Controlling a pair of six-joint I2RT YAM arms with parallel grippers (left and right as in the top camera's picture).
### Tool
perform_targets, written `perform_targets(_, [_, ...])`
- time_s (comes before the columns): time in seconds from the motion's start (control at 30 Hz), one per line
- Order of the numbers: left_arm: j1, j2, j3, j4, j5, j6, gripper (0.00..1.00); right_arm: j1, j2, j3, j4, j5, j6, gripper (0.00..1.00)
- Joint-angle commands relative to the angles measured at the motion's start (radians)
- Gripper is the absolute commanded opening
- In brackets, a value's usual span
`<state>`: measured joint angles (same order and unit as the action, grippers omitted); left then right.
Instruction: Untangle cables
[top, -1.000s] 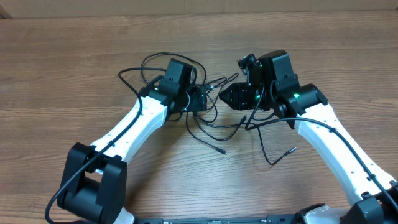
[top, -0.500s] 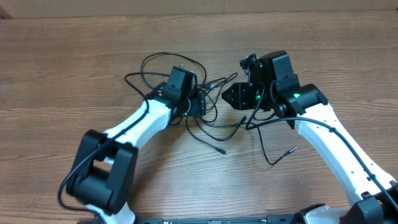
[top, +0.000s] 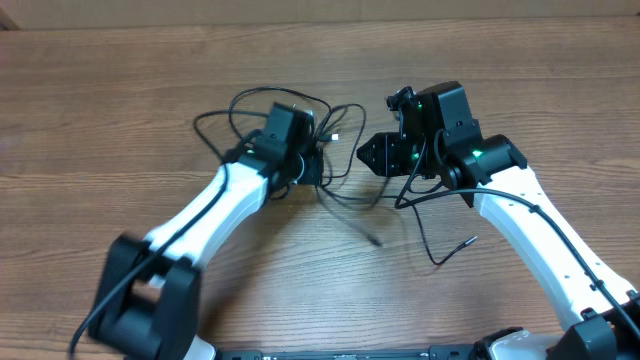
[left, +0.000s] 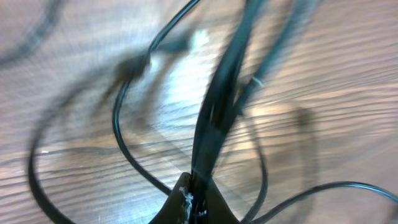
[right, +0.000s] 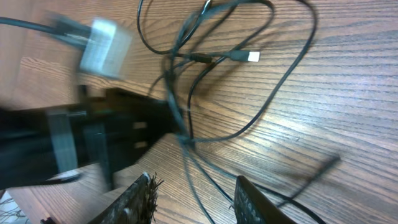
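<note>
The cables (top: 285, 105) are thin black cords looped in a tangle on the wooden table, between and behind both grippers. My left gripper (top: 318, 168) is shut on a bundle of their strands. In the left wrist view, the cables (left: 217, 106) run taut from the closed left gripper (left: 199, 202). My right gripper (top: 365, 153) faces it from the right and stands open. In the right wrist view, a strand of the cables (right: 186, 140) passes along the table between the fingers of my right gripper (right: 196, 202). A white-tipped plug (right: 252, 56) lies beyond.
One loose plug end (top: 375, 240) lies on the table in front of the grippers. Another thin cord ends at a plug (top: 470, 240) beside the right arm. Bare wood table (top: 100, 120) stretches to the left and the far side.
My left gripper has shut on the cable strands. The loose plug end in front slid to the right. The right jaws have widened a little.
</note>
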<state>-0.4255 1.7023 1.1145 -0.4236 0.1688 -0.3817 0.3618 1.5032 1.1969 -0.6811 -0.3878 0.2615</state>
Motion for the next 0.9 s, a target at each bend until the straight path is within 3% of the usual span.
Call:
perform_targets(0.0, [-0.01,-0.153,0.04,-0.043,0.024,0.023,0.04,0.005,0.009,0.0,0.002,0.005,-0.006,0.4])
perform_targets(0.23, [-0.039,-0.186,0.04,-0.155,0.024,0.023,0.04,0.02,0.031,0.0,0.01,-0.083,-0.009,0.44])
perform_targets(0.5, [-0.065,-0.186,0.04,-0.144,0.031,0.024,0.04,0.097,0.07,0.0,0.012,-0.093,-0.008,0.55])
perform_targets(0.87, [-0.065,-0.193,0.043,-0.109,0.042,0.023,0.04,0.124,0.072,0.0,0.017,-0.089,-0.009,0.55])
